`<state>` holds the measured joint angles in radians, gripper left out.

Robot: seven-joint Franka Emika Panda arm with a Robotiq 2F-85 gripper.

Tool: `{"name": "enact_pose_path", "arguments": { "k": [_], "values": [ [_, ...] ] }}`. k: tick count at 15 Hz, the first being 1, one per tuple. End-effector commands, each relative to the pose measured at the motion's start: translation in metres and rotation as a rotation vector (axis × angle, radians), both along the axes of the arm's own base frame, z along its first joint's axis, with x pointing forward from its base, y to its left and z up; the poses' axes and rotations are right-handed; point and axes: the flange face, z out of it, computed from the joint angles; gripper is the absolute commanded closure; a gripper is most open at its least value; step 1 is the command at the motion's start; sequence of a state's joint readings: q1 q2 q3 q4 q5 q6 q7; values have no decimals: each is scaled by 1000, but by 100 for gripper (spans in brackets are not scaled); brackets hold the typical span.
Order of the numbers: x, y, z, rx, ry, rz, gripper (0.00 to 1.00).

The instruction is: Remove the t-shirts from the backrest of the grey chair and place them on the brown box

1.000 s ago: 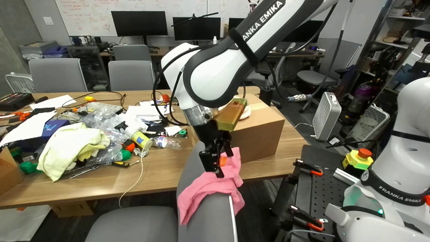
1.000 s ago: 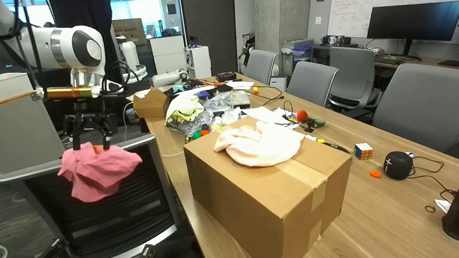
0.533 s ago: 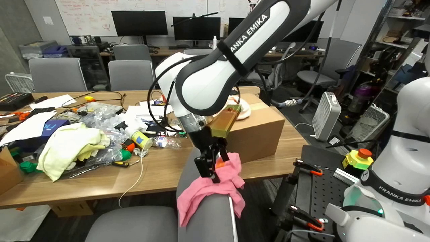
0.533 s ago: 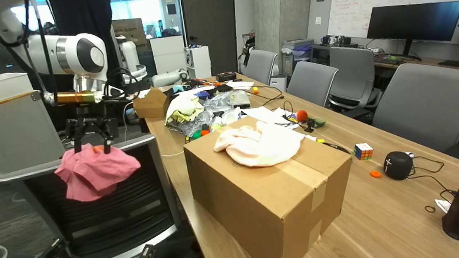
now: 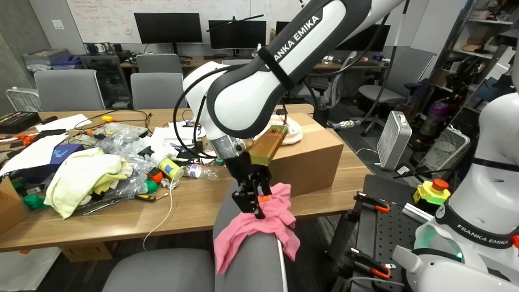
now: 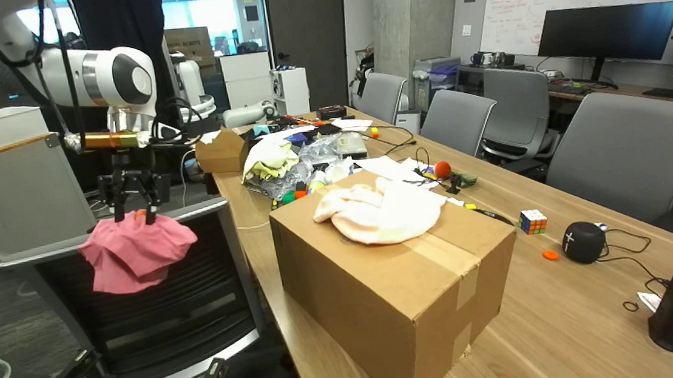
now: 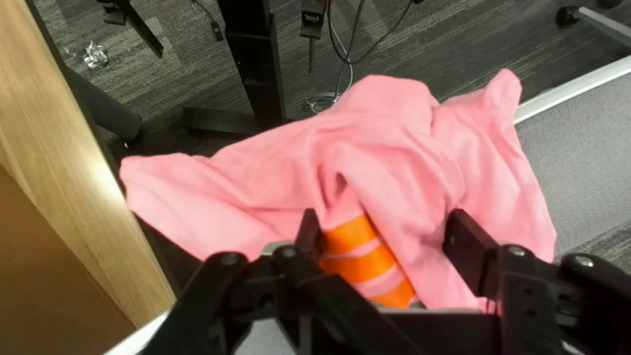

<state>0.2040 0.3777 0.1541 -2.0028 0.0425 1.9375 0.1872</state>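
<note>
A pink t-shirt with orange stripes lies bunched over the top of the grey chair's backrest; it shows in both exterior views (image 5: pixel 247 229) (image 6: pixel 135 255) and in the wrist view (image 7: pixel 394 143). The grey chair (image 5: pixel 251 261) stands beside the table. My gripper (image 6: pixel 135 215) points down at the t-shirt's top. In the wrist view my gripper (image 7: pixel 383 217) has its fingers apart, with folds of pink and orange cloth between them and the tips touching the cloth. The brown box (image 6: pixel 345 292) stands on the table with a pale peach cloth (image 6: pixel 381 212) on top.
The wooden table (image 5: pixel 194 211) holds clutter: a pale yellow cloth (image 5: pixel 85 174), plastic wrap, a bottle (image 5: pixel 200 171) and papers. A Rubik's cube (image 6: pixel 533 222) and black speakers (image 6: pixel 585 242) lie beyond the box. A black mount with clamps (image 5: pixel 367 200) stands near the chair.
My gripper has moved down onto the pink t-shirt and shifted slightly. In the last half second its fingers have come closer together, and the cloth has bunched a little.
</note>
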Motion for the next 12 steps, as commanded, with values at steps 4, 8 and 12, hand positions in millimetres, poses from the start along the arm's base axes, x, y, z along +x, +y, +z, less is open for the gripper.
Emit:
{"name": "enact_pose_path", "arguments": {
  "k": [4, 8, 12],
  "values": [
    [8, 9, -4, -28, -6, -2, 85],
    [11, 10, -1, -27, -10, -8, 100],
    [14, 8, 1, -30, -13, -16, 98]
  ]
}}
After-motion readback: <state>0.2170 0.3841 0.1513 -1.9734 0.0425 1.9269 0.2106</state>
